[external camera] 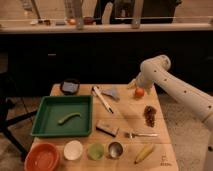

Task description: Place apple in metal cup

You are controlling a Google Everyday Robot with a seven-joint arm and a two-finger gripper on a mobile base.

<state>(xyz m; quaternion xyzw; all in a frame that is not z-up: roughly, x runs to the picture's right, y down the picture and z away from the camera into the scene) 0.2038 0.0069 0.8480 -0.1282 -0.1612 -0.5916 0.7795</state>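
My table [156,131] rn: green tray [60,134] w/ a green thing [69,118] inside, grapes [149,115] + fork [141,134] right side, banana [145,153], red bowl [42,158], white cup [73,150], green cup [95,151] front row.

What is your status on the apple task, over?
Gripper open, beside apple at table's far right. Apple on table, not gripped. Metal cup at near edge, no apple inside. Fork and grapes lie between them.
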